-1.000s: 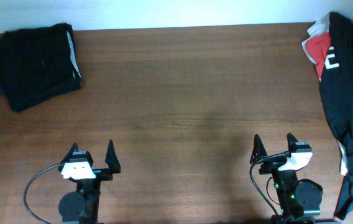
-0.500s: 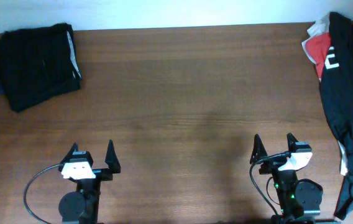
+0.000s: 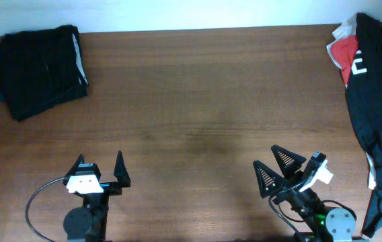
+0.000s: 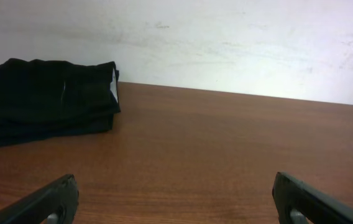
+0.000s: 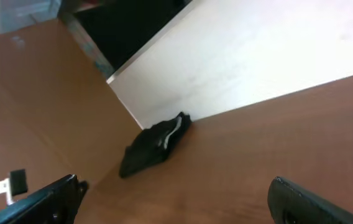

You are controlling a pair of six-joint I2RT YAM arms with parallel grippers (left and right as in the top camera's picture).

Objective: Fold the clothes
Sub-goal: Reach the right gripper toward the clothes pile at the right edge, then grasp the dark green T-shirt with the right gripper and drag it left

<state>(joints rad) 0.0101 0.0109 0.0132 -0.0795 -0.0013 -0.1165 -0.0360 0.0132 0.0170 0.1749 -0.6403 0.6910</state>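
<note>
A black folded garment (image 3: 40,68) lies at the table's far left corner; it also shows in the left wrist view (image 4: 43,99) and small in the right wrist view (image 5: 153,149). A long black T-shirt with white lettering (image 3: 376,107) hangs over the table's right edge, on top of a red white-printed garment (image 3: 342,50). My left gripper (image 3: 100,171) is open and empty near the front edge. My right gripper (image 3: 276,169) is open and empty, turned towards the left, well clear of the black T-shirt.
The brown wooden table (image 3: 198,101) runs to a white wall at the back. A cable loops beside the left arm's base (image 3: 40,202).
My right gripper has swung and tilted to the left, now pointing towards the far left corner. The left arm and the clothes have not moved.
</note>
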